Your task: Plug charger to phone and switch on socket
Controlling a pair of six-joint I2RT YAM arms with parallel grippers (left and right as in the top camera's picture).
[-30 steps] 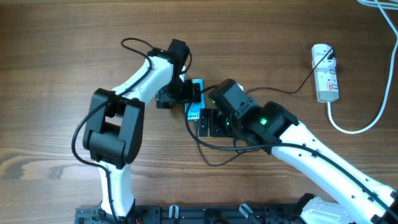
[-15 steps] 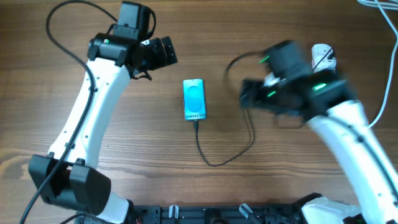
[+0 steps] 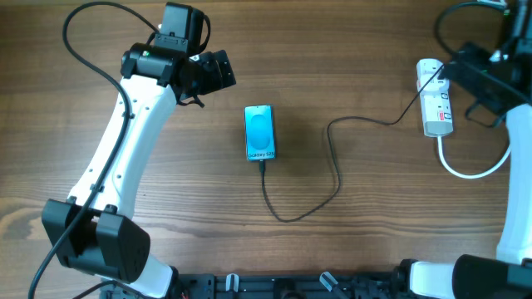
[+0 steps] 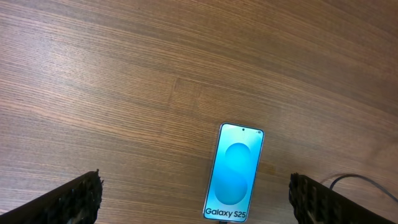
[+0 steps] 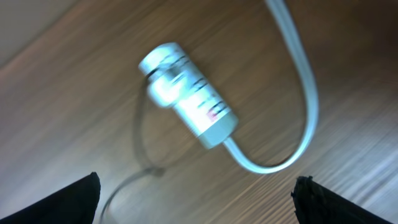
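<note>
The phone (image 3: pixel 259 133) lies flat mid-table, its cyan screen up. The charger (image 3: pixel 336 166), a thin black cable, meets the phone's bottom edge, loops toward the near edge, then runs right to the socket (image 3: pixel 435 100), a white power strip at the far right. My left gripper (image 3: pixel 218 71) hovers up and left of the phone, open and empty; its wrist view shows the phone (image 4: pixel 235 171) between the spread fingers (image 4: pixel 74 199). My right gripper (image 3: pixel 480 83) hangs open beside the socket, which shows blurred in the right wrist view as the socket (image 5: pixel 186 93) ahead of the gripper (image 5: pixel 199 205).
A thick white lead (image 3: pixel 470 173) curves from the socket's near end toward the right table edge, seen also as the lead (image 5: pixel 301 112) in the right wrist view. Another white lead (image 3: pixel 507 12) crosses the top right corner. Bare wooden table (image 3: pixel 374 232) surrounds the cable loop.
Both grippers were at the phone a second ago. The left arm has pulled back up and left; the right arm has swung far right to the socket. The cable now lies free.
</note>
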